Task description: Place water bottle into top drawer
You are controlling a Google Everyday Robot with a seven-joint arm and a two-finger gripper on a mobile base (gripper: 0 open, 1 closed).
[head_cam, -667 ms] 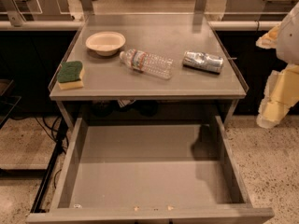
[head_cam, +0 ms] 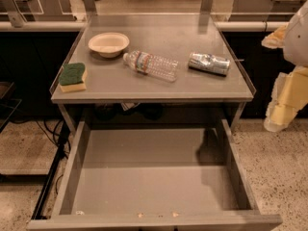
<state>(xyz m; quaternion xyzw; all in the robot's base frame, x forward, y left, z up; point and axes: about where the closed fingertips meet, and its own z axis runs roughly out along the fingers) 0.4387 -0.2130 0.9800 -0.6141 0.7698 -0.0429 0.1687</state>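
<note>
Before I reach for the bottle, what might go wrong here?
The water bottle lies on its side, so it may roll when nudged. The crushed can lies between it and the claw, which hangs right of the table, so the reach might knock the can.

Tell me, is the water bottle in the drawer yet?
Not yet. Done: the top drawer is open. In hand: the gripper hangs right of the table, away from the water bottle. Left: the bottle lies on the table and needs lifting into the drawer.
</note>
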